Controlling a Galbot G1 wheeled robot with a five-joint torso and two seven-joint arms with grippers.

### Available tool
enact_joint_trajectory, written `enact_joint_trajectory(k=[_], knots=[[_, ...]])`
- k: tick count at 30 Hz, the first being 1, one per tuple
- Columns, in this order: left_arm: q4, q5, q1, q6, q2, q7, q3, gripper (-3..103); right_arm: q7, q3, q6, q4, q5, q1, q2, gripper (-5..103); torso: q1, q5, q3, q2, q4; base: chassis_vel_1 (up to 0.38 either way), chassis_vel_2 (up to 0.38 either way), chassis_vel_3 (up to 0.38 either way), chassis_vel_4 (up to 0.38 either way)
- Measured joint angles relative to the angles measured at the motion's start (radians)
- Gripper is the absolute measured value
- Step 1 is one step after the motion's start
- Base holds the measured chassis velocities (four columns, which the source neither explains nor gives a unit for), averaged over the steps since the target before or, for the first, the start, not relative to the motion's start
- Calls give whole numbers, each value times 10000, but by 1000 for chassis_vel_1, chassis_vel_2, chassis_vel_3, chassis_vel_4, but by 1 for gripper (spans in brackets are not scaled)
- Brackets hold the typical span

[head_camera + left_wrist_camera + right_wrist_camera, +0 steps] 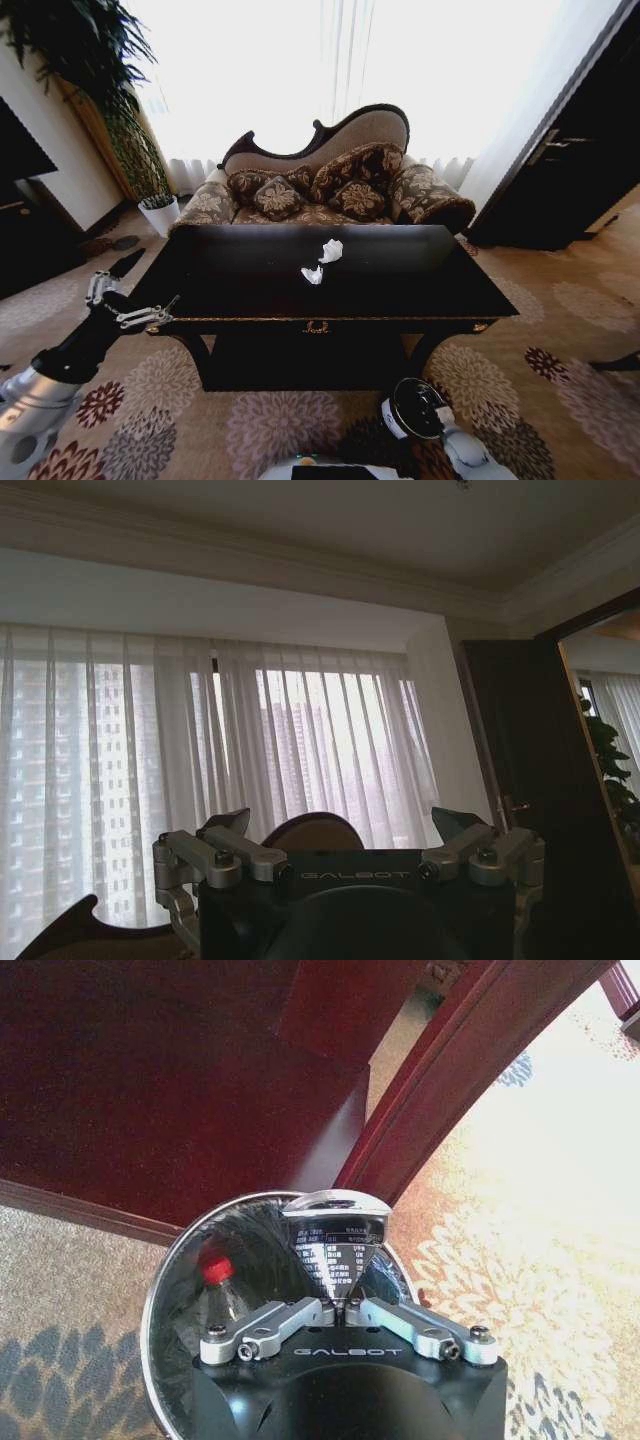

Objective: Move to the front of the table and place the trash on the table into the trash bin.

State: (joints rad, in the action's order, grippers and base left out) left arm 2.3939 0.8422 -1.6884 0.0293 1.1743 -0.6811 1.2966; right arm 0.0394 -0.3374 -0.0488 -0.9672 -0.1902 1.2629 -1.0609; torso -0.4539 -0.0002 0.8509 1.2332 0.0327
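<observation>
My right jaws were closed on the crushed dark metal can (335, 1250), gripping it at its lower end with its long axis upright, directly over the open mouth of the small round black trash bin (152, 1310). The bin stood on the patterned carpet (280, 425) below the front edge of the large rectangular dark wood counter (420, 290) with the glossy black top. The crushed clear plastic bottle with the red cap (215, 1270) already lay inside the bin. In my judgement, release required no sideways correction, as the can hung inside the rim line. Two crumpled white paper scraps (330, 250) remained near the centre of the counter, close together but apart. My left jaws were open, raised at the counter's left front corner and aimed toward the curtained window (300, 740). The scraps lay ahead and to the right of them, making the left arm the nearer one.
</observation>
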Motion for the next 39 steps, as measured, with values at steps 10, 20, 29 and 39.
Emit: enact_joint_trajectory(k=[10, 20, 29, 39], knots=[[-123, -115, -25, -20, -11, -38, 17, 100, -192, 116, -112, 431, 266, -592, -98, 16, 0, 0, 0, 0, -3, 0, 0, 0, 0], [-35, -58, -34, -38, 67, -62, 44, 100, -472, -66, -133, 120, 383, -160, -87, 54, 0, 0, 0, 0, -3, 0, 0, 0, 0], [127, 7, -67, -40, 180, -69, 68, 100, -2199, -119, 1184, -802, 833, 827, -97, 81, 0, -1, 0, 0, -1, 0, 0, 0, 0], [210, 121, -42, -41, 251, -10, 87, 100, -5172, -633, 2875, -3095, 1464, 2020, -287, 100, 0, -2, -1, 0, -2, 0, 0, 0, 0]])
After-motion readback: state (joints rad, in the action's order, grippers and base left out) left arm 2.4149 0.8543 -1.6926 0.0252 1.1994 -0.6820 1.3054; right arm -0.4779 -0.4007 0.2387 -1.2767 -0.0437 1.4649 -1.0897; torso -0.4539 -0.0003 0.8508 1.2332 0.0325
